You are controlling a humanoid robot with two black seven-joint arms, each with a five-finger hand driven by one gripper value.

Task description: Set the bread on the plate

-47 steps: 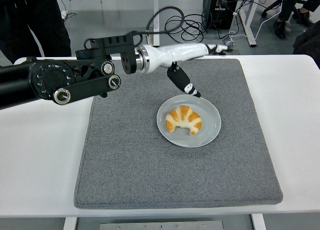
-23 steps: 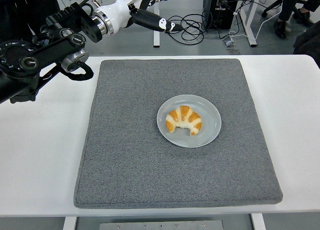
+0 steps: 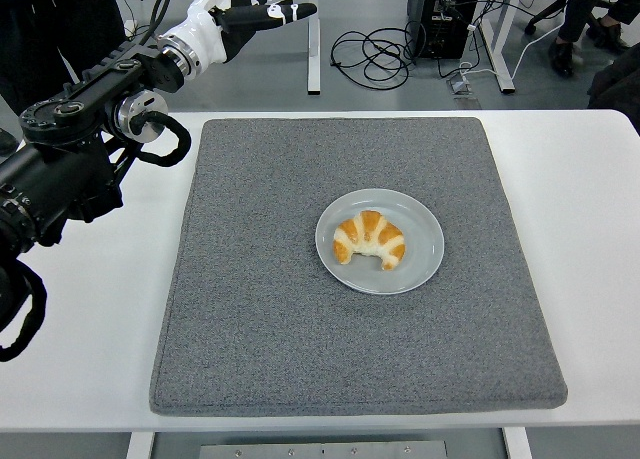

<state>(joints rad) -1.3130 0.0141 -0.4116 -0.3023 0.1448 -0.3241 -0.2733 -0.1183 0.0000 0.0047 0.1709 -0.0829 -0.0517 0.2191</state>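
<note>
A golden croissant (image 3: 368, 239) lies on a pale grey plate (image 3: 420, 251) in the middle of a grey mat (image 3: 260, 299). My left arm comes in from the left edge and is raised high at the top left. Its hand (image 3: 262, 5) is open, fingers spread, holding nothing, far up and left of the plate, beyond the table's far edge. My right arm is out of view.
The white table (image 3: 90, 319) surrounds the mat. Behind the table are cables on the floor (image 3: 375, 51), a black computer case (image 3: 440, 14), and a person's legs (image 3: 580, 19) at the top right.
My left arm has pulled back from just above the plate, up and to the left, and the hand now hangs high at the top left. The croissant and plate have not moved.
</note>
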